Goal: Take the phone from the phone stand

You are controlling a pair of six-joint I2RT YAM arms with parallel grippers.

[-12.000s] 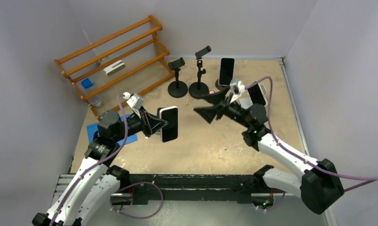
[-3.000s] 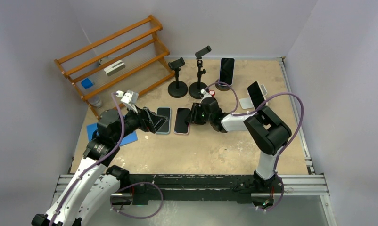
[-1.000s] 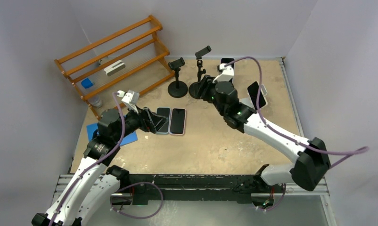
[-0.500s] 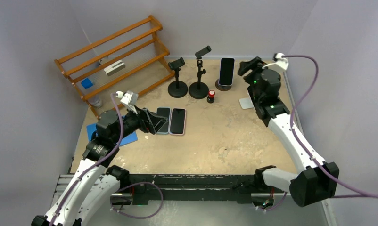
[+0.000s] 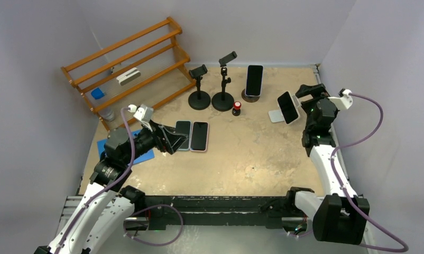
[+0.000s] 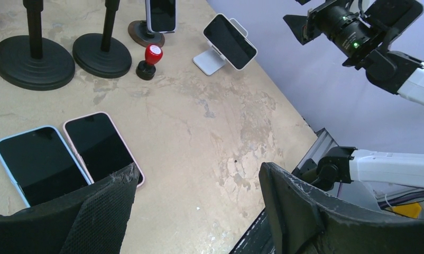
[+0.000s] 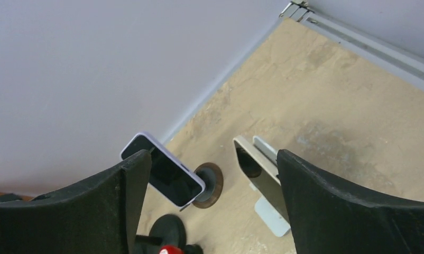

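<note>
Right gripper [image 5: 306, 91] spread wide, empty. Tan mottled tabletop [image 5: 252, 153] enclosed by pale walls [image 5: 379, 53]. Dark-screened phone [image 5: 288, 107] propped tilted on white stand [image 5: 276, 115].

One phone [image 5: 289, 107] rests on a stand [image 5: 274, 116], right of the upright phone [image 5: 254, 80].

Looks matt, tan and blotchy across the table [image 5: 252, 159], with a rough, patchy grain. Shines orange and varnished on the wooden rack [image 5: 120, 43]. Gleams glossy black on the glass of the pink-edged phone [image 5: 199, 136] and the blue-edged phone [image 5: 182, 135]. Reads as smooth white plastic on the angled stand [image 5: 276, 115]. Shows coarse black weave, frayed at the edges, on the fingers [image 6: 101, 211] of the left gripper [image 6: 196, 172].
</note>
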